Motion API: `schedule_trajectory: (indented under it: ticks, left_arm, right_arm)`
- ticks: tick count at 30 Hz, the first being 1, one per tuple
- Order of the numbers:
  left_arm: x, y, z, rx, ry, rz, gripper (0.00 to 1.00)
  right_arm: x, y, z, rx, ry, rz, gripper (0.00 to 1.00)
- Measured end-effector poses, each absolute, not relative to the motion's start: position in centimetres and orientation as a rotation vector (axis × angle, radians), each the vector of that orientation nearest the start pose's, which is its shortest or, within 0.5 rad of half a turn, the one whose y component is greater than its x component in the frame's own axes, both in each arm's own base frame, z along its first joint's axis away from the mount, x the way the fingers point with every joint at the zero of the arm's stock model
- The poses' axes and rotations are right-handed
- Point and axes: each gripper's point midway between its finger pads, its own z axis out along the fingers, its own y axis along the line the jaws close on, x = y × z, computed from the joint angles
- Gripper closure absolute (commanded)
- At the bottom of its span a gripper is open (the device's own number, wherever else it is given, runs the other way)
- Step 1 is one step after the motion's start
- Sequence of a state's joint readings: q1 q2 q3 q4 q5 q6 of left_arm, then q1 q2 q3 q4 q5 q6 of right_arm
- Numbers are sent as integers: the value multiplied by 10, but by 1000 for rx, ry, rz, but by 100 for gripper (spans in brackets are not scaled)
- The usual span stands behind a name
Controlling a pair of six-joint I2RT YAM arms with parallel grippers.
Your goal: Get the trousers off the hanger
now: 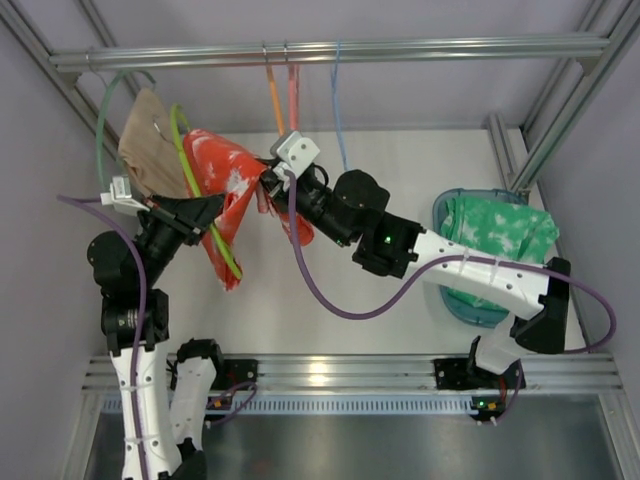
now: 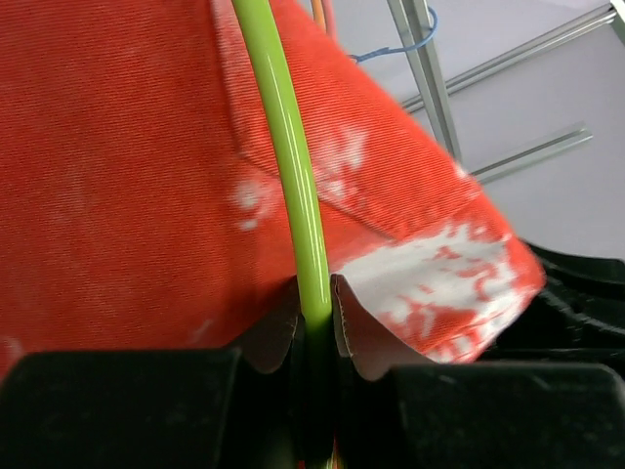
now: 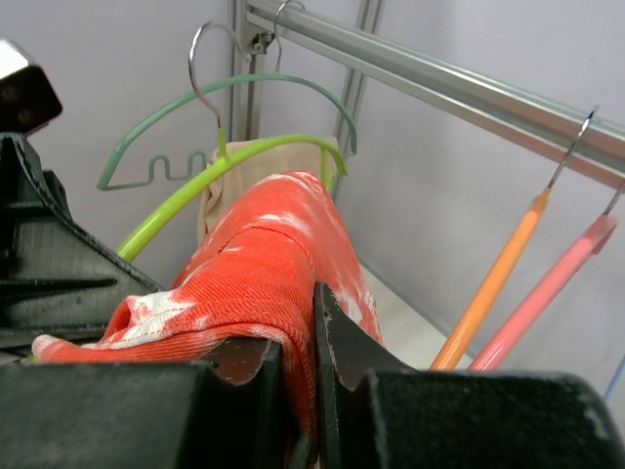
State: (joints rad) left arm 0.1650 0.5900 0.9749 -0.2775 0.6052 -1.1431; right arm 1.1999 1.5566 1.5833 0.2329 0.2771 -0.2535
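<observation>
Our left gripper (image 2: pixel 314 327) is sitting right under the wrist lens, and we are seeing its jaws pressing narrow on the lime rod of the hanger (image 2: pixel 291 166), so it is holding the hanger. Behind the rod the trousers (image 2: pixel 127 166), red-orange with white blotches, are draping over the hanger and filling most of this view. Our right gripper (image 3: pixel 309 337) is pinching a fold of the trousers, its jaws nearly closed with the cloth between them. From above we are seeing the hanger slanting over the left part of the table (image 1: pixel 400 160), below the rail (image 1: pixel 330 50), with the trousers lying on it between the two grippers. A tan garment (image 1: pixel 145 150) is hanging just beside the trousers, on their left, near a teal-green hanger (image 1: pixel 99 130). An orange hanger (image 1: pixel 274 90), a pink hanger (image 1: pixel 293 90) and a blue hanger (image 1: pixel 337 100) are hanging from the rail. At the right a basket (image 1: pixel 440 215) is holding a green-and-white cloth (image 1: pixel 500 230)
</observation>
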Motion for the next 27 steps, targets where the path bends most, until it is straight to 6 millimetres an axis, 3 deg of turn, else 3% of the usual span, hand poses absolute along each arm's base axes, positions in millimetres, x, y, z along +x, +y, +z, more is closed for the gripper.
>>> schedule_trajectory:
  ticks: [9, 19, 23, 27]
  left_arm:
    - [220, -95, 366, -449, 1579, -1132, 100]
    - [223, -92, 309, -440, 1679, -1064, 100]
    - [223, -90, 272, -496, 1774, -1034, 100]
    - [220, -89, 255, -526, 1826, -1018, 100]
  right_arm:
    - [234, 427, 518, -636, 1092, 628, 100]
    - [227, 397, 592, -511, 992, 664, 100]
    - [218, 371, 637, -416, 908, 702, 100]
    - [206, 338, 674, -333, 842, 741, 100]
